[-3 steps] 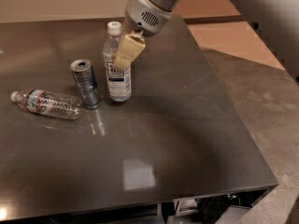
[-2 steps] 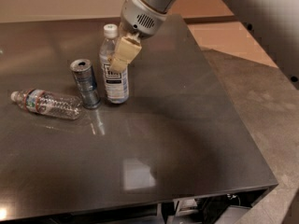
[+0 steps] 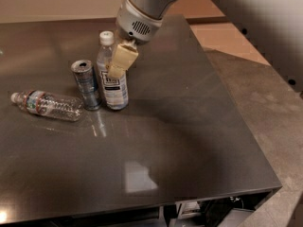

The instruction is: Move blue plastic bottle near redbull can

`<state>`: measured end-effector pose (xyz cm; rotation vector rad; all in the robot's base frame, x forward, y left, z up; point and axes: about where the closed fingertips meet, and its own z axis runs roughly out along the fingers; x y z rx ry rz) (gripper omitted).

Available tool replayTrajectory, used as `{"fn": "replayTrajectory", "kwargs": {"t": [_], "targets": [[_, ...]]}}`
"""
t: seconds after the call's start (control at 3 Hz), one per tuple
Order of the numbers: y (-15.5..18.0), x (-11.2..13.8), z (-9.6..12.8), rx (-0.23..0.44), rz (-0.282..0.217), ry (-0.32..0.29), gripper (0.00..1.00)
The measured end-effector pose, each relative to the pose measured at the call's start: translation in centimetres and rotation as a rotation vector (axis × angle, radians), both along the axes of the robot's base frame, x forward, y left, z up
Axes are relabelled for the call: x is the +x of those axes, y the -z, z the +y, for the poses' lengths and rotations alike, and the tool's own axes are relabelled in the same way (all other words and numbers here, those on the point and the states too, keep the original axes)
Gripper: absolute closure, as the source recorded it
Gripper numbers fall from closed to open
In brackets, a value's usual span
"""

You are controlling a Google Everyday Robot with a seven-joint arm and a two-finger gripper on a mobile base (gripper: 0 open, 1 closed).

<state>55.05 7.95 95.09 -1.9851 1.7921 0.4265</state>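
From my remote station I see the gripper (image 3: 113,67) reaching down from the tabletop's (image 3: 199,126) far edge, closed on the upper body of the blue plastic bottle (image 3: 114,92); one cream finger (image 3: 122,59) lies across the bottle's shoulder; the bottle stands upright in the table's left half, nearer the far edge than the near one; the redbull can (image 3: 87,84) stands just beside it on its left; a crinkled clear bottle (image 3: 47,104) lies on its side toward the left edge.
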Motion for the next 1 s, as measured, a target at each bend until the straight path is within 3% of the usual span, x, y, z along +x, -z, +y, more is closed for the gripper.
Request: {"fn": "replayTrajectory", "kwargs": {"t": [0.33,1.0], "targets": [[0.45,-0.15,0.10,-0.009,-0.009,0.007,0.82],[1.16,-0.31,0.00,-0.023,-0.016,0.028,0.36]]}}
